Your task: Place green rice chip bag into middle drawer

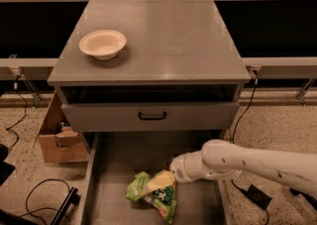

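On the middle drawer floor: the green rice chip bag [154,196] lies crumpled on the bare grey bottom of the middle drawer [111,162], slightly left of centre and towards the drawer's outer end.
Gripper: the gripper [173,171] sits low inside the drawer at the end of the white arm [247,162], which reaches in from the right over the side wall.
Grip state: I cannot tell whether it is clamped or let go, because the wrist housing hides the tip where it meets the bag.
Key relation: the bag lies left of the gripper and below it in the view, and the bag's upper corner is right against the gripper's tip. Touching or just beside cannot be told apart.
Bag axis: its length seems to slant from that upper corner down to the lower right.
Judgement: the bag looks as good as placed, so the next move likely depends on drawing back to the right, away from the bag, without dragging it.
Elsewhere: a cream bowl [102,44] stands on the cabinet's top surface [173,35], well apart. The upper drawer front [151,116] is nearly shut.
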You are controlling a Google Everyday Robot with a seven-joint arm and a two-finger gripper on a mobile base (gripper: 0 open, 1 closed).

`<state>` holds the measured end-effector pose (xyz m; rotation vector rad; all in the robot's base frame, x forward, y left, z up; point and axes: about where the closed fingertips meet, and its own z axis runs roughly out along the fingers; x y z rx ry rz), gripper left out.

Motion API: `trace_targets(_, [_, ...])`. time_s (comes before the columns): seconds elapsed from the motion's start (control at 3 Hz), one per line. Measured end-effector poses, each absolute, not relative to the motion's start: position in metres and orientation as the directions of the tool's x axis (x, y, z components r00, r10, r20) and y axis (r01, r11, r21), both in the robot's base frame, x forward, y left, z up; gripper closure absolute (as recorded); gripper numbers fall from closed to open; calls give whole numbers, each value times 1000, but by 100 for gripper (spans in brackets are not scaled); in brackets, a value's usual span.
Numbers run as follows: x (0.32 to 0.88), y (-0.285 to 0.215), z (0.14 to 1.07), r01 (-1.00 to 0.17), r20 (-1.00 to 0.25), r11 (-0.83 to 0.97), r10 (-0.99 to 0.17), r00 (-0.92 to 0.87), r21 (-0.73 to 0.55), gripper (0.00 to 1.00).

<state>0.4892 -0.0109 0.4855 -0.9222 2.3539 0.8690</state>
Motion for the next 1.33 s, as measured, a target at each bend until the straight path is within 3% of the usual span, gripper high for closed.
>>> trace_targets(0.67, [449, -63, 553, -769, -598, 497, -494, -631, 402, 0])
trace_targets(1.33, [377, -94, 653, -834, -398, 422, -739, -543, 355, 0])
